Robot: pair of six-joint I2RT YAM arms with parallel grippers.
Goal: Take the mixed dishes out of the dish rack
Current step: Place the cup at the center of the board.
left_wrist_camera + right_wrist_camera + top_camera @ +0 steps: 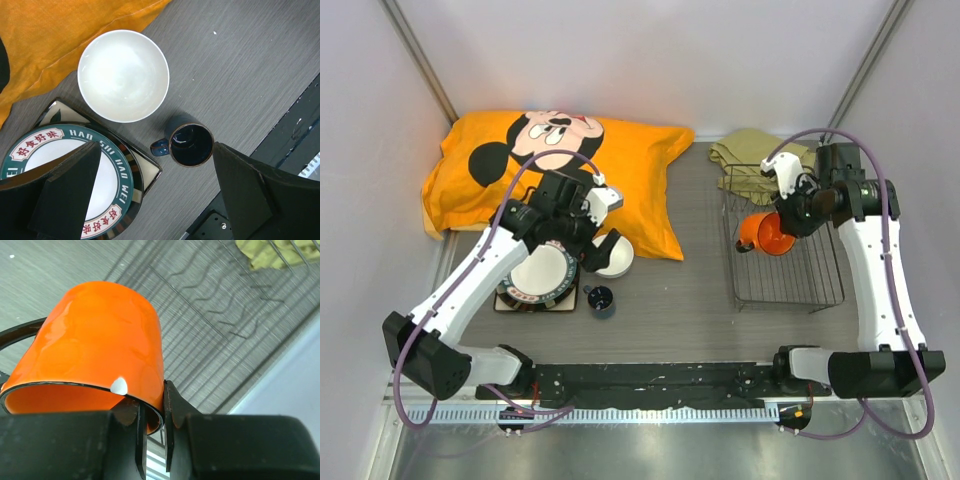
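My right gripper (788, 222) is shut on the rim of the orange mug (767, 233), holding it tilted above the dark wire dish rack (820, 297); the mug (95, 345) fills the right wrist view, its wall pinched between the fingers (175, 405). My left gripper (598, 238) is open and empty above the unloaded dishes. Below it sit the white bowl (123, 75), the small dark-blue cup (190, 145), and the white plate with a dark patterned rim (107, 175), stacked on a dark-rimmed plate and the square cream plate (147, 167). The stack (540, 275) lies left of the cup (600, 299).
An orange cartoon-print pillow (550, 160) lies at the back left, touching the bowl's far side. An olive-green folded cloth (750, 160) lies behind the rack. The black base rail (650, 380) runs along the near edge. Grey walls close in on both sides.
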